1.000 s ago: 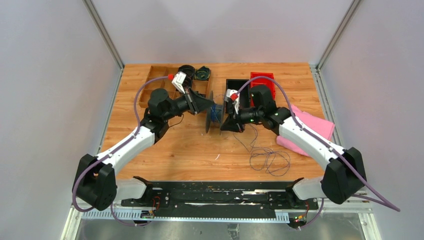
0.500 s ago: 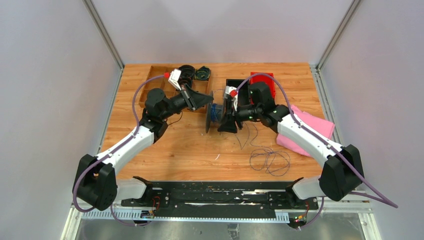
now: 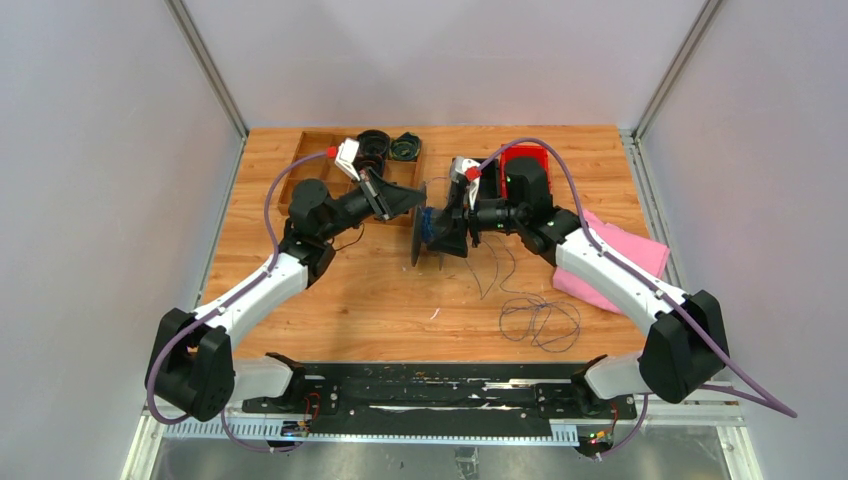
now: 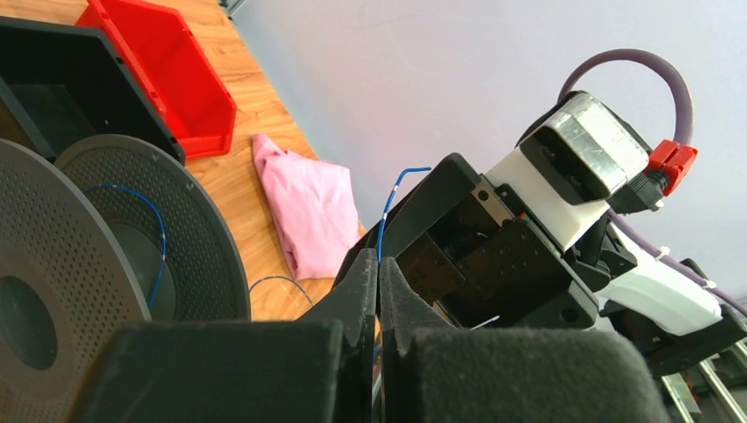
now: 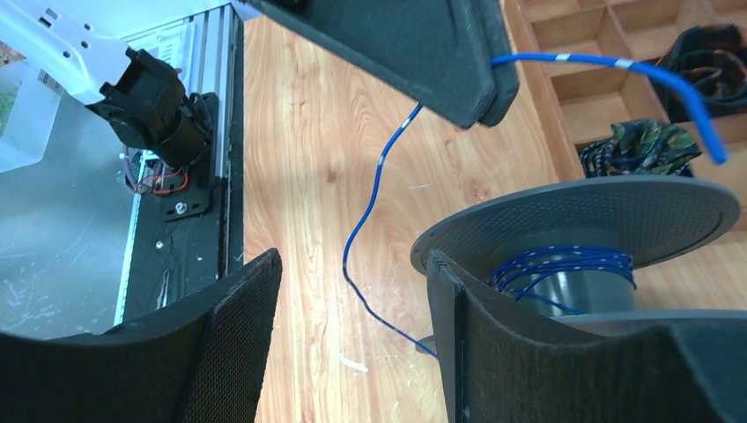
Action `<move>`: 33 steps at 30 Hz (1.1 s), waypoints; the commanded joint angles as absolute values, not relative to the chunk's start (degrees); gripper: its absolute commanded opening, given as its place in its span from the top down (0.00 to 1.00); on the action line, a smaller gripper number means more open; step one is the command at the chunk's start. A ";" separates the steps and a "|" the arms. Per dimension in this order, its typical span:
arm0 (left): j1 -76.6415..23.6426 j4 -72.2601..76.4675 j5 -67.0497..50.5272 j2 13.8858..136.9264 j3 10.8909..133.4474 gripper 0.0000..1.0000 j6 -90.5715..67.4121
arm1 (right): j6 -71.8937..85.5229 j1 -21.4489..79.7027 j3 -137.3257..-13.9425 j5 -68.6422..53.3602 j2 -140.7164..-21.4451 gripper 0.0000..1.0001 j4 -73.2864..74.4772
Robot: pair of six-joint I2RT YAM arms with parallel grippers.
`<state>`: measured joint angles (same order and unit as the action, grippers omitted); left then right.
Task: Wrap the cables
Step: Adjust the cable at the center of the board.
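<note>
The cable is a thin dark blue wire (image 5: 374, 189), partly wound on the grey spool's (image 3: 417, 228) core (image 5: 564, 264). Its slack runs down to loose loops on the table (image 3: 540, 322). My left gripper (image 4: 379, 264) is shut on the cable, and a short end (image 4: 392, 198) sticks out past its tips. In the right wrist view those closed fingers (image 5: 440, 62) hang above the spool (image 5: 599, 216). My right gripper (image 5: 352, 264) stands open beside the spool's flange. The wire crosses the gap between its fingers, touching neither.
A wooden divided tray (image 3: 318, 160) with small black coiled bundles (image 3: 375, 145) sits at the back left. A black bin (image 3: 472, 172) and a red bin (image 3: 530, 160) stand behind the spool. A pink cloth (image 3: 630, 255) lies at the right.
My right gripper has opened, let go of the cable and shifted left and back toward the spool. My left gripper, still shut on the cable, rose slightly toward the back.
</note>
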<state>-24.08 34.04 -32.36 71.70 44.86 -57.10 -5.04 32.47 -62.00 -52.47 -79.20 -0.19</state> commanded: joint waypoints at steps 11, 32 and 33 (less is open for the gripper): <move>-23.64 39.24 -33.31 70.15 43.74 1.00 -61.18 | -1.12 32.14 -59.60 -53.52 -78.10 0.61 -10.03; -21.70 39.90 -29.87 69.10 40.02 1.00 -63.71 | 1.68 32.21 -57.10 -48.73 -75.52 1.00 -11.39; -21.42 39.64 -29.51 69.01 39.64 1.00 -63.60 | 1.10 32.22 -57.22 -48.10 -75.24 1.00 -10.51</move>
<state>-22.81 37.85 -32.16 70.35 40.71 -63.13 2.92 32.47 -57.95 -50.24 -77.28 -12.08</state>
